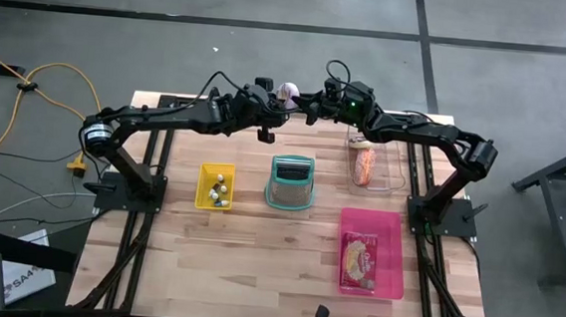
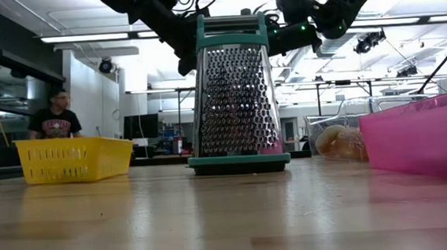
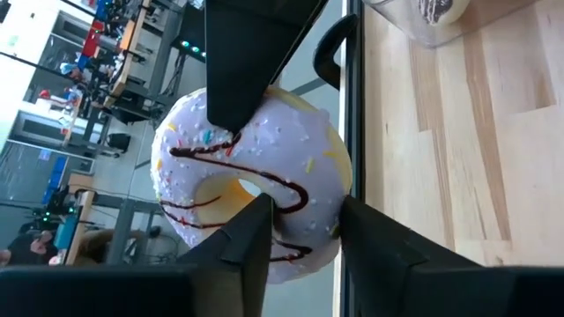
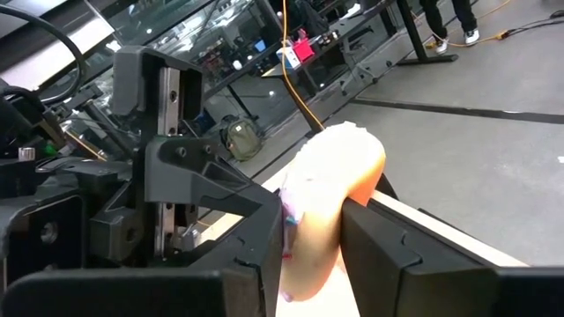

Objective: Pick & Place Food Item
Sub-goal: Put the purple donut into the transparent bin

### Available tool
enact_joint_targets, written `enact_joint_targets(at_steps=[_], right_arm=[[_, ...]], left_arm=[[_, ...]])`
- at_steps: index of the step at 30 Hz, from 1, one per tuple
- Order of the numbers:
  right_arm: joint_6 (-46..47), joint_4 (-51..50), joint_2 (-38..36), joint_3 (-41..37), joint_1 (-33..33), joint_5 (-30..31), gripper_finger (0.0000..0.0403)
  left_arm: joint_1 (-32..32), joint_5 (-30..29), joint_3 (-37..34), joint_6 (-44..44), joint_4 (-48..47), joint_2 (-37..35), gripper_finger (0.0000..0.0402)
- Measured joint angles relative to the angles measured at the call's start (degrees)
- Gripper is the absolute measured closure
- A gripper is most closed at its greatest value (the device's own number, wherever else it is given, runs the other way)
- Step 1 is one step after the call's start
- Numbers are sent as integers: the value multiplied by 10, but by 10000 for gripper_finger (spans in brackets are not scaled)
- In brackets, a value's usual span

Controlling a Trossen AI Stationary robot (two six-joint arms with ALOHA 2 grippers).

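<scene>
A doughnut (image 1: 289,90) with pale icing, chocolate lines and sprinkles hangs in the air over the table's far edge, between my two grippers. My right gripper (image 4: 313,246) comes from the right and is part open around it. My left gripper (image 3: 304,233) comes from the left. Its fingers stand apart on either side of one part of the ring, one finger by the hole (image 3: 227,189), the other outside the rim. My right gripper has the doughnut between its two fingers, one on the iced face (image 3: 231,132) and one on the plain back (image 4: 357,189). The fingers come about level from the table's right. The doughnut stands on edge, lifted clear of the table. My left gripper: I cannot tell whether its fingers (image 3: 256,231) touch the ring.
A metal box grater (image 1: 290,182) with a teal base stands mid-table. A yellow basket (image 1: 215,186) sits left of it and a clear container (image 1: 367,164) with food to the right. A pink tray (image 1: 371,252) holds a packet. A person (image 2: 52,115) sits in the room behind.
</scene>
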Motion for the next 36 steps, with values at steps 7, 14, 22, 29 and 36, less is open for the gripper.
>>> enact_joint_targets(at_steps=[7, 14, 22, 29, 36], right_arm=[[0, 0, 0, 0, 0, 0, 304], [0, 0, 0, 0, 0, 0, 304], [-3, -34, 0, 0, -15, -14, 304], [-4, -37, 0, 0, -41, -12, 309], [-4, -54, 0, 0, -64, -51, 323]], left_arm=[[0, 0, 0, 0, 0, 0, 232], [0, -1, 0, 0, 0, 0, 228], [0, -1, 0, 0, 0, 0, 228], [0, -2, 0, 0, 0, 0, 228], [0, -2, 0, 0, 0, 0, 228]])
